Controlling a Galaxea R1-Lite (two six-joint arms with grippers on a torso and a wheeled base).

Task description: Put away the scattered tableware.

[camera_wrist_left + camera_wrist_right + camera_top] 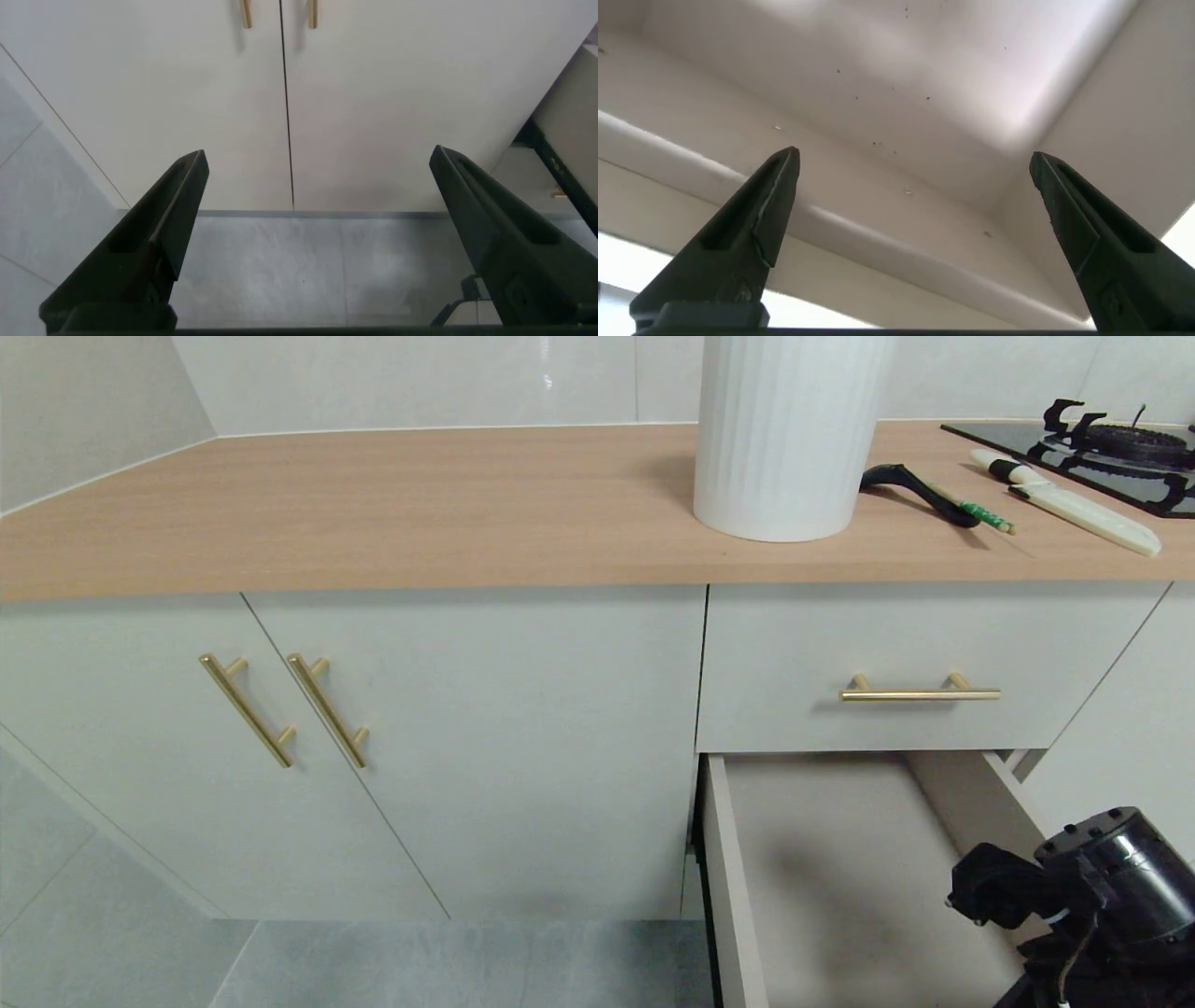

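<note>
The tableware is seen up on the counter [373,504], at its right end. A white knife [1074,504] with a black band is laid flat just beside the hob [1120,448]. Next to it, a black utensil [920,490] is lying close to the foot of a tall white ribbed canister [784,439], and a thin stick [985,515] with a green end is stretched out from the utensil's tip; whether the two are touching cannot be told.

Below the counter, a shut drawer front with a brass handle [920,693] is seen, and under it the drawer [733,887] is pulled open, its pale bottom bare.

The right arm [1102,868] is held low over the drawer's near right corner. The right gripper [913,157] is spread wide, with nothing between its fingers, and the drawer's inside is seen past it.

The left gripper [317,154] is likewise spread wide and holding nothing. It is pointed at the foot of the cabinet doors [392,103], with the grey floor [308,261] beneath, well apart from the tableware.
</note>
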